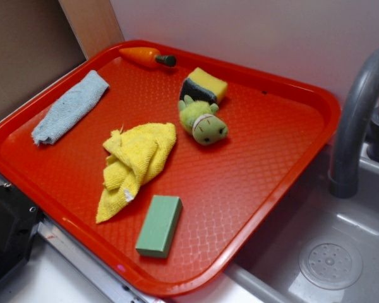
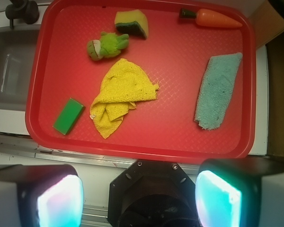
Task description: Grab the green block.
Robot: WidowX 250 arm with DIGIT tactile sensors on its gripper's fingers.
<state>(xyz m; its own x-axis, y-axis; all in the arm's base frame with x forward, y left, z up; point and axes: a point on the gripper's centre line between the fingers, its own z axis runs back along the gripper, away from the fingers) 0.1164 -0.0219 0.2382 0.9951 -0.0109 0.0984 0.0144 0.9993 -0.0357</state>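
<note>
The green block (image 1: 159, 225) lies flat near the front edge of the red tray (image 1: 278, 158), just right of the yellow cloth (image 1: 136, 165). In the wrist view the green block (image 2: 69, 116) sits at the tray's lower left. My gripper (image 2: 139, 196) is open and empty, its two pads (image 2: 60, 201) wide apart. It hangs high above the tray's near edge, well away from the block. The gripper does not show in the exterior view.
On the tray (image 2: 146, 142) lie a fuzzy green plush toy (image 1: 202, 122), a yellow sponge with a dark side (image 1: 203, 86), an orange carrot (image 1: 145, 57) and a blue-grey cloth (image 1: 69, 107). A grey sink (image 1: 328, 252) with a faucet (image 1: 357, 113) is to the right.
</note>
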